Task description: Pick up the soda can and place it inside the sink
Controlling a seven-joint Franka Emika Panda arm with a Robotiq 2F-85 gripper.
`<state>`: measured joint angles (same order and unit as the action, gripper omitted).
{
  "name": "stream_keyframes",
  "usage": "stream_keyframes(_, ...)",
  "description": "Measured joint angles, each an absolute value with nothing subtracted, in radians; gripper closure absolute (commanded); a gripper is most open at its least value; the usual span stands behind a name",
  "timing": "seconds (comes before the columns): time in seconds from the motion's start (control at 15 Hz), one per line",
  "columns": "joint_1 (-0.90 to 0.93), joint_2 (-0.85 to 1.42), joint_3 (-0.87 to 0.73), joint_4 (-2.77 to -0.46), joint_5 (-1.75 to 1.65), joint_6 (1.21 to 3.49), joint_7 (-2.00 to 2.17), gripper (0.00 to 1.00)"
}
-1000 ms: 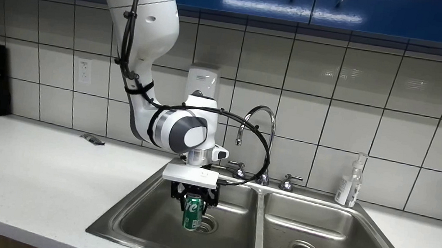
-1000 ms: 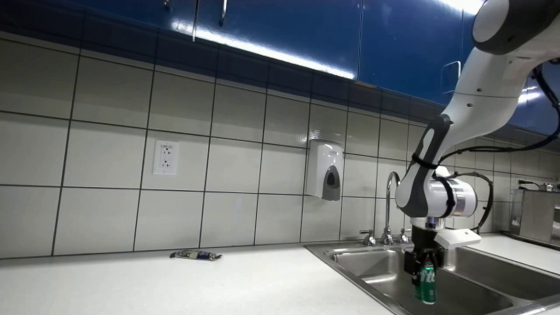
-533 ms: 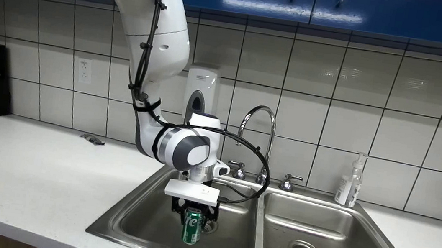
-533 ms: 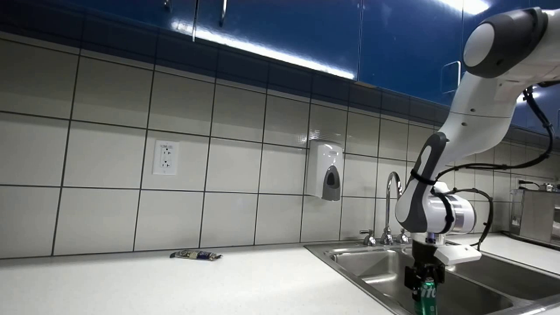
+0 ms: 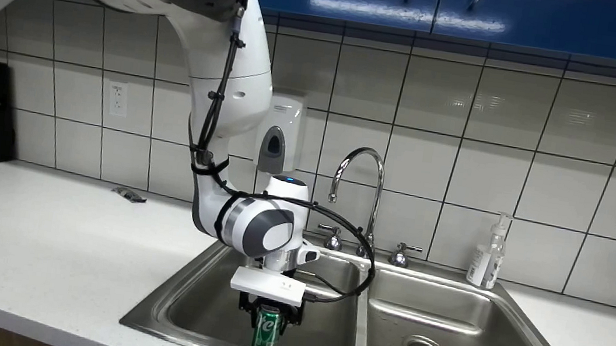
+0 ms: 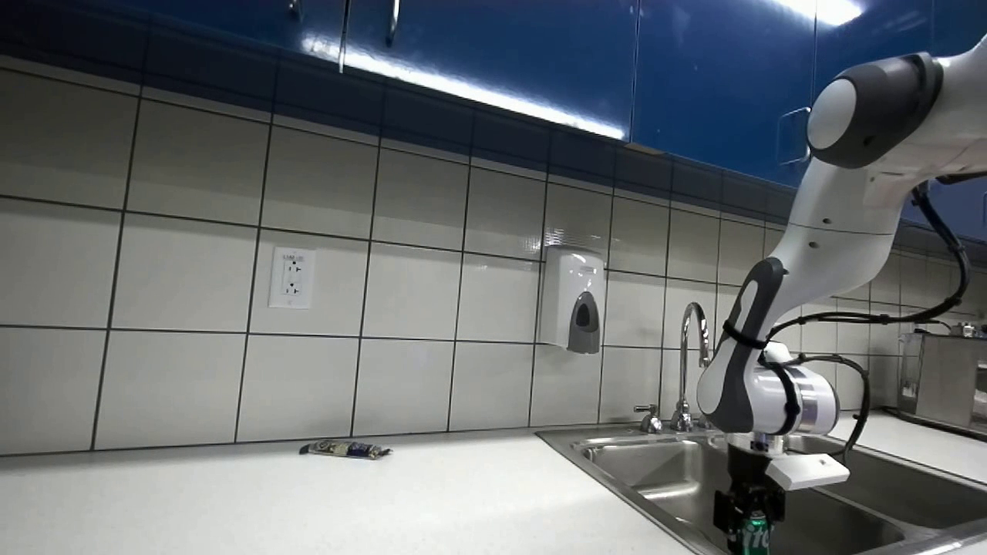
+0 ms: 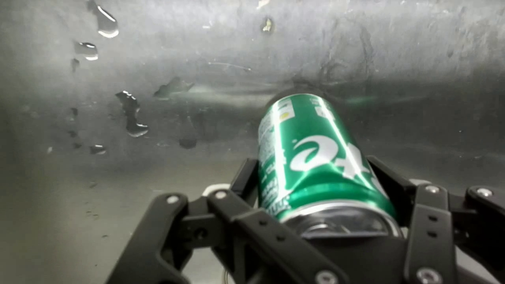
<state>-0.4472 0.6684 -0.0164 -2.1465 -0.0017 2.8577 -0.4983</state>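
Exterior views both show your arm (image 5: pixel 242 106) lower than a second ago, the change almost all downward, so you now reach over the sink (image 5: pixel 362 321) and into its left basin (image 5: pixel 209 308). Your gripper (image 7: pixel 311 162) grasps the soda can (image 5: pixel 266 335), pressing on its left and right sides. The can is now held deeper in that basin, roughly upright; whether its base touches the bottom, you cannot tell. That drop likely puts you at the final lowering, with only setting down and release left. Feel for contact before you let go. Water drops (image 7: pixel 131 114) lie near the can in the wrist view, so its base may skid.
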Motion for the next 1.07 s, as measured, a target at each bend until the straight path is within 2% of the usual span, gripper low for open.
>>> stream_keyframes(0.47, -0.458, 0.673, -0.009, -2.138, -0.003, 2.858, -0.498, 0.56)
stream_keyframes(0.53, -0.458, 0.673, -0.009, -2.138, -0.004, 2.858, -0.498, 0.26)
stream_keyframes(0.6, -0.458, 0.673, -0.009, -2.138, -0.005, 2.858, -0.498, 0.07)
stream_keyframes(0.73, -0.458, 0.673, -0.009, -2.138, -0.008, 2.858, -0.498, 0.0)
stream_keyframes(1.07, -0.458, 0.666, -0.009, -2.138, -0.014, 2.858, -0.498, 0.0)
